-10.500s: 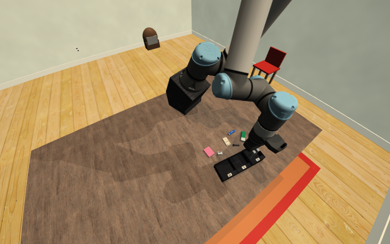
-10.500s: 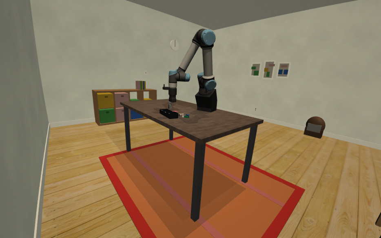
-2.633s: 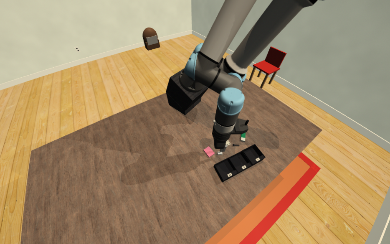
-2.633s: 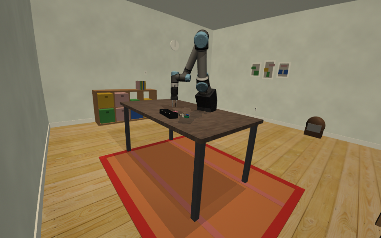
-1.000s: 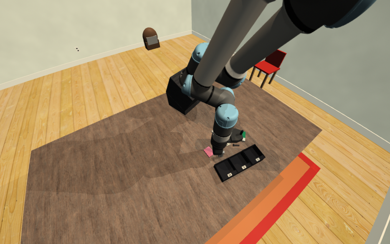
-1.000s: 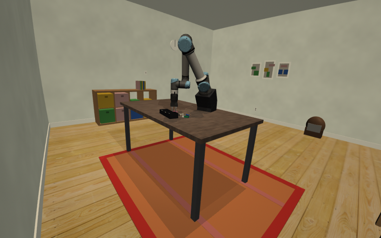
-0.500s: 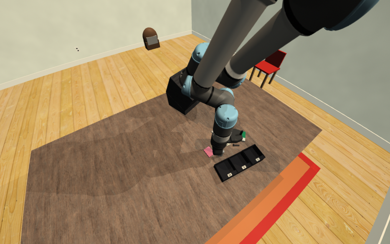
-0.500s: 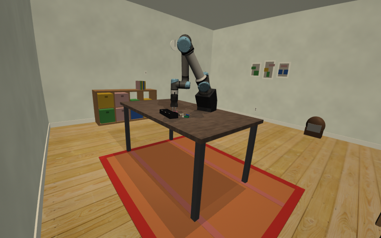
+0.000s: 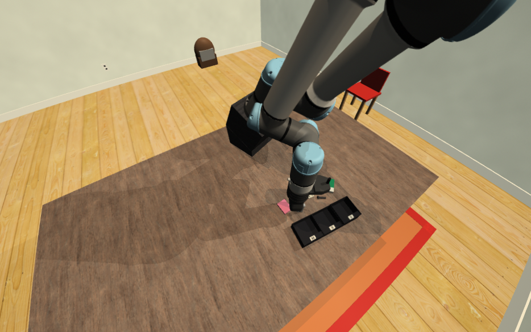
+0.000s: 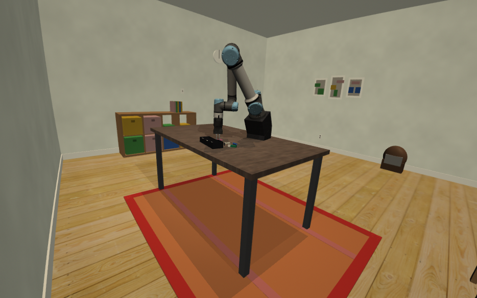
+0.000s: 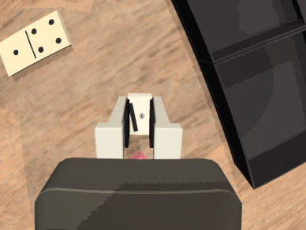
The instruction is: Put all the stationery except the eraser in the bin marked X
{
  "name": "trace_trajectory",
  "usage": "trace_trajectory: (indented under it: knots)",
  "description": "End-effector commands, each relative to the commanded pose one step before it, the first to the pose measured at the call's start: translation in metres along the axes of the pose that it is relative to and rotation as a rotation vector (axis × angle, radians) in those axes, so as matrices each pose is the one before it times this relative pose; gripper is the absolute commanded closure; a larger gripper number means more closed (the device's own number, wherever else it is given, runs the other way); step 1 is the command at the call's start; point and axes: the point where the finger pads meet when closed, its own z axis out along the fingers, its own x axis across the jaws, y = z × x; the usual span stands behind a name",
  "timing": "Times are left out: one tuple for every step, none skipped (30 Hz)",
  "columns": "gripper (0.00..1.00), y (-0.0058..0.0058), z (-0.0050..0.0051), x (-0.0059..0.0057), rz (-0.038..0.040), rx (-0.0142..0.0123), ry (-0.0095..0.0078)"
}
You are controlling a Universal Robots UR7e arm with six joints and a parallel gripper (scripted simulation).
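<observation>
Gripper (image 11: 139, 114) clamping small white block (image 11: 139, 102), frame centre; bin row (image 11: 230, 57) edge lying just right, 1 domino (image 11: 35, 42) sitting upper left.

Cream black-dotted domino (image 11: 35, 42), black bins (image 11: 246, 61), brown wood-grain table (image 11: 121, 57), pink sticky-note pad.

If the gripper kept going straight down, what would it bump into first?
Probably the table. The gripper points straight down, with its jaws already closed on the sides of a small white block that seems to lie on the wood. How much gap is left under the fingertips is hard to judge.
</observation>
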Motion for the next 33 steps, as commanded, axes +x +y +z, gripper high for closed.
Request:
trace_trajectory:
  knots:
    - [0.68,-0.00002,-0.00021,0.00031,-0.00027,-0.00006,0.00098]
    - [0.68,0.0,0.0,0.0,0.0,0.0,0.0]
    - [0.68,0.0,0.0,0.0,0.0,0.0,0.0]
    - [0.68,0.0,0.0,0.0,0.0,0.0,0.0]
    - [0.68,0.0,0.0,0.0,0.0,0.0,0.0]
    - [0.68,0.0,0.0,0.0,0.0,0.0,0.0]
    - [0.68,0.0,0.0,0.0,0.0,0.0,0.0]
    - [0.68,0.0,0.0,0.0,0.0,0.0,0.0]
    - [0.68,0.0,0.0,0.0,0.0,0.0,0.0]
    - [0.68,0.0,0.0,0.0,0.0,0.0,0.0]
    - [0.68,0.0,0.0,0.0,0.0,0.0,0.0]
    - [0.68,0.0,0.0,0.0,0.0,0.0,0.0]
    - [0.68,0.0,0.0,0.0,0.0,0.0,0.0]
    - [0.68,-0.00001,-0.00322,-0.00004,-0.00004,-0.00003,0.0002]
    - [0.68,0.0,-0.00337,0.00001,0.0,0.0,-0.00001]
    - [0.68,0.0,-0.00332,0.0,0.0,0.0,0.0]
    - [0.68,0.0,-0.00332,0.0,0.0,0.0,0.0]
    - [0.68,0.0,-0.00332,0.0,0.0,0.0,0.0]
    - [0.68,0.0,-0.00332,0.0,0.0,0.0,0.0]
    - [0.68,0.0,0.0,0.0,0.0,0.0,0.0]
    - [0.68,0.0,0.0,0.0,0.0,0.0,0.0]
    - [0.68,0.0,-0.00334,0.00001,0.0,0.0,-0.00001]
    - [0.68,0.0,-0.00332,0.0,0.0,0.0,0.0]
    - [0.68,0.0,-0.00332,0.0,0.0,0.0,0.0]
    - [0.68,0.0,-0.00333,0.0,0.0,0.0,0.0]
    - [0.68,0.0,-0.00333,0.0,0.0,0.0,0.0]
    - [0.68,0.0,-0.00333,0.00001,0.0,0.0,0.0]
    - [0.68,0.0,-0.00333,0.00001,0.0,0.0,0.0]
    - [0.68,0.0,-0.00333,0.00001,0.0,0.0,0.0]
    - [0.68,0.0,-0.00333,0.00001,0.0,0.0,0.0]
    - [0.68,0.0,-0.00333,0.00001,0.0,0.0,0.0]
    - [0.68,0.00002,-0.00341,0.0,-0.00001,0.0,-0.00002]
    - [0.68,0.0,-0.00333,0.0,0.0,0.0,0.0]
